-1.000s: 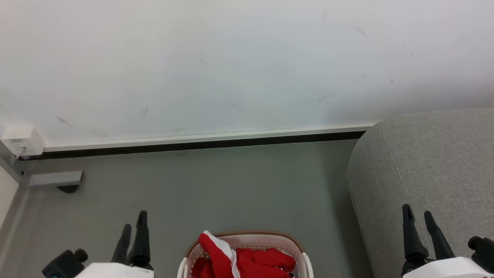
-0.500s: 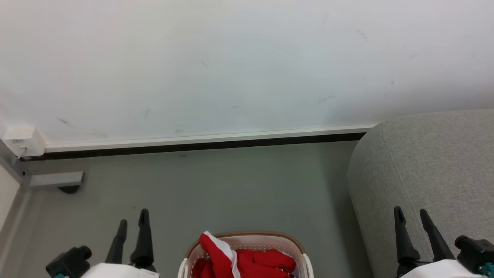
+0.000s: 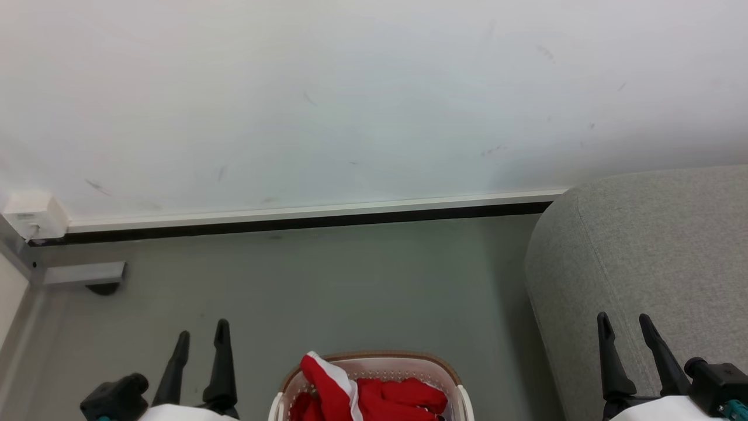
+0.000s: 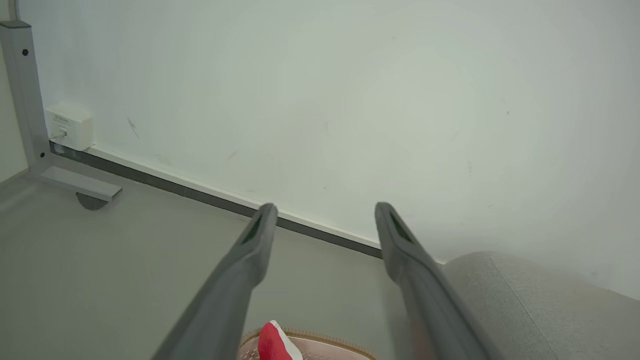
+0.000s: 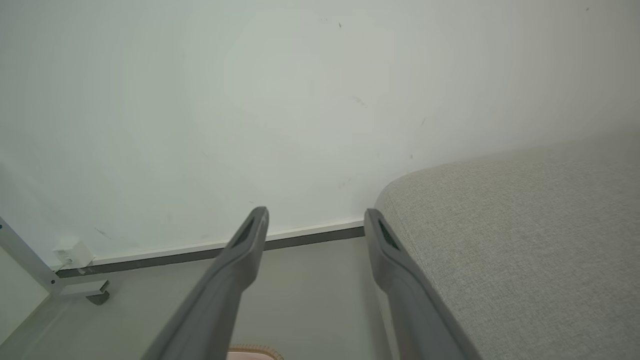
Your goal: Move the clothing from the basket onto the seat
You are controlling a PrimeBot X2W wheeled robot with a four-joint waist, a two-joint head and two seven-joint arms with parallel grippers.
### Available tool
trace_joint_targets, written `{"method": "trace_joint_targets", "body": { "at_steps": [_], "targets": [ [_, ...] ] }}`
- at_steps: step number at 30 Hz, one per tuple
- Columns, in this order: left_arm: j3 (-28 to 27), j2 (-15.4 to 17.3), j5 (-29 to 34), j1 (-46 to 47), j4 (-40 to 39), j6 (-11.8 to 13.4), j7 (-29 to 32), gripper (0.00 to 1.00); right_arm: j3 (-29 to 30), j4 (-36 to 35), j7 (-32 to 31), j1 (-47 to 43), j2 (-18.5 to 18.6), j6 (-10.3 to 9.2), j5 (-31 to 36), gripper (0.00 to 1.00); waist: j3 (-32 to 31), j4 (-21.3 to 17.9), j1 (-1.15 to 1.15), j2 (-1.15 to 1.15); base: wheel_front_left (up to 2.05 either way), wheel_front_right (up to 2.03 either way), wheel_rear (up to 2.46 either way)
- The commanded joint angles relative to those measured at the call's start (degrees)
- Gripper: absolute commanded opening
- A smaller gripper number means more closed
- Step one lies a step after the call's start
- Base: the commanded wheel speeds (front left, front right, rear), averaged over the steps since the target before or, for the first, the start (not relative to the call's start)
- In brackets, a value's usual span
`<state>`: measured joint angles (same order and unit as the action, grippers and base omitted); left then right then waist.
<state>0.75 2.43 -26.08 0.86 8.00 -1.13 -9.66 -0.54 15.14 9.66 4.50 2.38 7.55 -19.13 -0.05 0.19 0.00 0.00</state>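
Red clothing (image 3: 374,394) with a white stripe lies heaped in the white basket (image 3: 461,397) with its brown rim, at the bottom middle of the head view. A red tip of the clothing (image 4: 272,342) and the basket rim (image 4: 320,336) also peek in at the bottom of the left wrist view. The grey seat (image 3: 654,251) fills the right side. My left gripper (image 3: 201,330) hangs open to the left of the basket, nothing between its fingers. My right gripper (image 3: 622,324) stands open over the seat's front edge, empty. The open right gripper (image 5: 315,217) sits over the seat (image 5: 525,240).
A white wall with a dark baseboard (image 3: 292,221) runs across behind the grey floor. A metal table leg and foot (image 3: 82,272) and a white wall box (image 3: 32,213) stand at the far left. Open floor lies beyond the basket.
Both grippers have turned a little, almost in place. The basket and clothing lie as before.
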Motion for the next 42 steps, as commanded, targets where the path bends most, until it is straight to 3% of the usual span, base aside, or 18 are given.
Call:
{"method": "trace_joint_targets", "body": {
  "at_steps": [1, 42],
  "targets": [
    [-0.04, 0.51, 1.51, 0.01, -0.75, 0.05, -0.64, 1.0, 0.09, -0.04, 0.63, 0.72, 0.61, -0.08, 1.51, 1.0, -0.02, -0.03, 0.0, 0.0, 0.0, 0.0, 0.0],
    [0.63, 0.64, 17.65, -1.33, -1.26, 0.97, -5.27, 1.0, -0.58, 1.94, 5.29, 1.06, 0.7, -0.12, 16.55, 1.0, 1.48, -0.49, 0.0, 0.0, 0.0, 0.0, 0.0]
  ]
}}
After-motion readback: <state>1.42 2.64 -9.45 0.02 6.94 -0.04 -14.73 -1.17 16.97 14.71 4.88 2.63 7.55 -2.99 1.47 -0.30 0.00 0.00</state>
